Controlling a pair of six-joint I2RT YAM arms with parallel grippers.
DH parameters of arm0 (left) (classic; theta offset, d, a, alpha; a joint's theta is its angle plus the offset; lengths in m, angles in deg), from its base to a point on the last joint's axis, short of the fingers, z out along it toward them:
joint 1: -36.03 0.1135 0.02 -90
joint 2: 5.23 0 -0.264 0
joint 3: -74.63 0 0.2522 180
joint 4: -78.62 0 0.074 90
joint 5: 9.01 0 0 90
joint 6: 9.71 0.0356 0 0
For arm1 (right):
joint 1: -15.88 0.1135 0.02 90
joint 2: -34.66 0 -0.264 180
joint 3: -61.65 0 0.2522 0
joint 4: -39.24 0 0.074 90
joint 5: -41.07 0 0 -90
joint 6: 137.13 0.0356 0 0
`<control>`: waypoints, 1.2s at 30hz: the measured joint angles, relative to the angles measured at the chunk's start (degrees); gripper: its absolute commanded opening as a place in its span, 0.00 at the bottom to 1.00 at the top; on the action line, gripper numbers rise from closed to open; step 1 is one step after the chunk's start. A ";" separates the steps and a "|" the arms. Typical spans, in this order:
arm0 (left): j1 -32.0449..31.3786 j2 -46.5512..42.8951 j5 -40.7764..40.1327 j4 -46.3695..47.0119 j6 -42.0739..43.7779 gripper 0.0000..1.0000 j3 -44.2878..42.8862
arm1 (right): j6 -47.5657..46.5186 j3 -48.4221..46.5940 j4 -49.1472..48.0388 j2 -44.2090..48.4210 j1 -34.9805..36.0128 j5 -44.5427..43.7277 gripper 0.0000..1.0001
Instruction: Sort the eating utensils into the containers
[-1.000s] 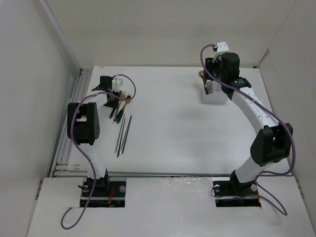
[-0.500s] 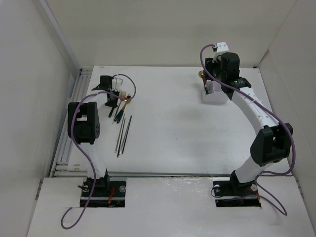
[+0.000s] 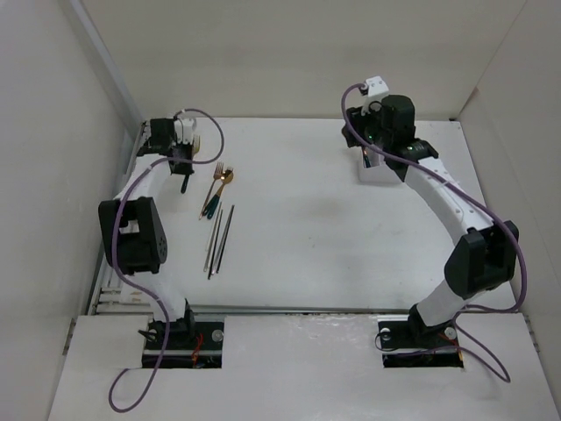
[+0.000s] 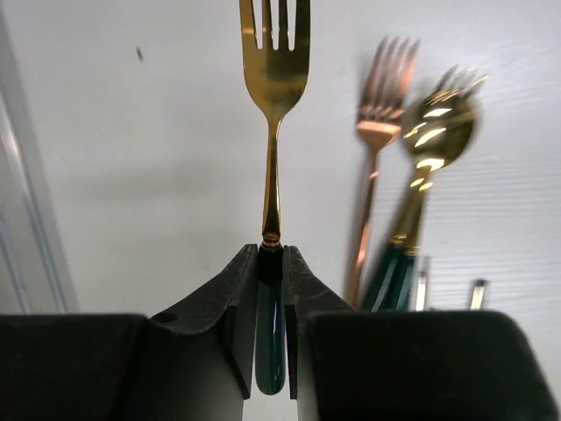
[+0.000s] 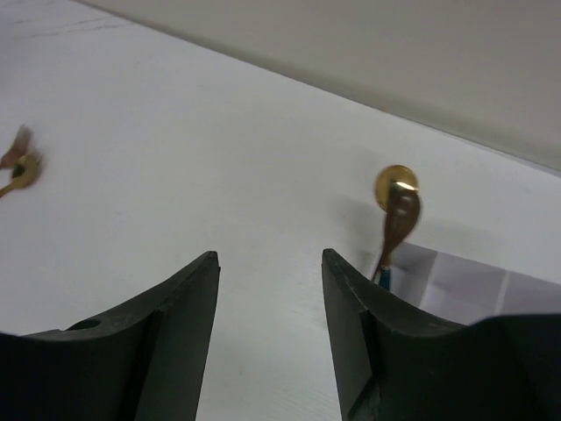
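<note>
My left gripper (image 4: pixel 270 254) is shut on the dark green handle of a gold-headed fork (image 4: pixel 274 61), held off the table with its tines pointing away; from above, the left gripper (image 3: pixel 181 151) is at the table's back left. A copper fork (image 4: pixel 377 123) and a gold spoon (image 4: pixel 434 132) lie to its right, beside several chopsticks (image 3: pixel 219 235). My right gripper (image 5: pixel 270 259) is open with nothing in it, near the white container (image 5: pixel 473 281). A gold spoon (image 5: pixel 396 206) stands in that container (image 3: pixel 379 170).
White walls close in the table on the left, back and right. A metal rail (image 3: pixel 123 228) runs along the left edge. Purple cables (image 3: pixel 210 140) loop over both arms.
My left gripper has shut on a fork and carried it up and back-left, away from the other utensils. My right gripper has drawn back from the container and opened a little.
</note>
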 measured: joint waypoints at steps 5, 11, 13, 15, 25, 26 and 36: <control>-0.28 -10.95 9.03 -0.66 -0.50 0.00 -6.19 | -0.76 -0.63 0.04 -0.02 6.71 6.69 0.68; -1.79 -25.92 20.41 7.87 -6.01 0.00 -7.10 | 3.23 -8.66 -5.62 -3.63 13.81 21.00 0.78; -3.82 -29.42 22.56 11.15 -8.55 0.00 -7.02 | 5.60 -12.20 -8.94 -5.84 15.82 24.44 0.78; -6.14 -31.50 24.28 13.94 -11.08 0.00 -6.99 | 7.82 -15.19 -12.70 -8.13 17.70 26.88 0.79; -11.61 -30.71 27.93 16.13 -18.18 0.00 -6.34 | 19.21 -20.87 -25.31 -17.09 22.84 33.00 0.76; -11.89 -30.69 27.98 16.04 -18.51 0.00 -6.27 | 20.04 -20.87 -26.14 -17.46 22.75 33.03 0.76; -13.62 -30.73 28.63 16.24 -19.98 0.00 -6.05 | 25.49 -21.14 -29.62 -20.24 22.38 31.80 0.67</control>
